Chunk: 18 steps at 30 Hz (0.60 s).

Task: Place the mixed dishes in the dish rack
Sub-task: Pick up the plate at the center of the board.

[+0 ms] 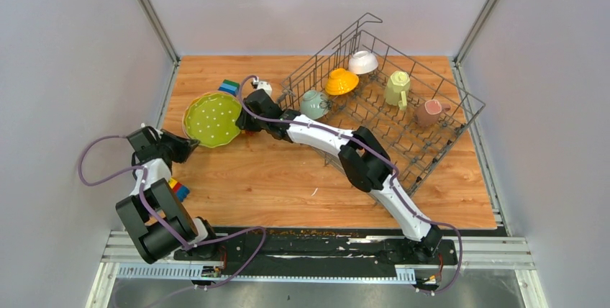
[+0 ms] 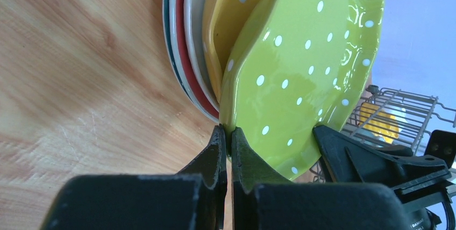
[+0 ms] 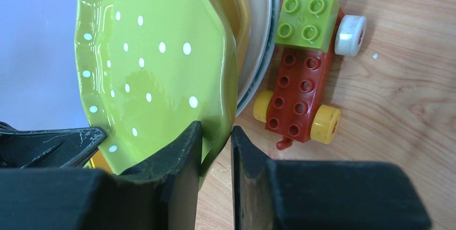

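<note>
The lime-green white-dotted plate (image 1: 212, 119) (image 2: 301, 74) (image 3: 156, 63) stands tilted up off a stack of plates (image 2: 185, 52), with a yellow plate (image 2: 231, 20) just behind it. My left gripper (image 1: 188, 148) (image 2: 230, 133) is shut empty against its near-left rim. My right gripper (image 1: 241, 117) (image 3: 216, 130) sits astride the opposite rim, jaws narrowed onto it. The dish rack (image 1: 407, 50) at the back right holds a white bowl (image 1: 363, 62), a yellow bowl (image 1: 341, 81), a teal mug (image 1: 314, 103), a pale-green mug (image 1: 397, 88) and a pink mug (image 1: 429, 112).
A red toy block car (image 3: 301, 95) with a green block (image 3: 306, 23) and a white wheel (image 3: 350, 35) lies just right of the plate stack. More coloured blocks (image 1: 178, 189) sit by the left arm. Walls close in on both sides.
</note>
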Tool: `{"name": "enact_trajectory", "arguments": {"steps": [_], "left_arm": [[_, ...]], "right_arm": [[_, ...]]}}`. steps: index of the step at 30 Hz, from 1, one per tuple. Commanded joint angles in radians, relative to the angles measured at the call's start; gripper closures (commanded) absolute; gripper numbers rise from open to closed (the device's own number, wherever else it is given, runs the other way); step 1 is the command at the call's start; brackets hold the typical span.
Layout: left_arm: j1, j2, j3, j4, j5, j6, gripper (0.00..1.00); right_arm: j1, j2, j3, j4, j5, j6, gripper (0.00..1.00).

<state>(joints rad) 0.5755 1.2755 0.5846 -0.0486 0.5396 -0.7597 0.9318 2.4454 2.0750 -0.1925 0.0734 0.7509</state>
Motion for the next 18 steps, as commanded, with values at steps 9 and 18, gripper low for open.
{"name": "enact_trajectory", "arguments": {"steps": [9,18], "left_arm": [[-0.004,-0.082,0.058,0.054,0.035,0.040,0.44],[-0.003,-0.096,0.053,-0.007,0.000,0.069,0.29]], "right_arm": [[0.024,-0.191,-0.073,0.101,-0.115,-0.098,1.00],[0.017,-0.237,-0.096,0.083,-0.153,-0.073,1.00]]}}
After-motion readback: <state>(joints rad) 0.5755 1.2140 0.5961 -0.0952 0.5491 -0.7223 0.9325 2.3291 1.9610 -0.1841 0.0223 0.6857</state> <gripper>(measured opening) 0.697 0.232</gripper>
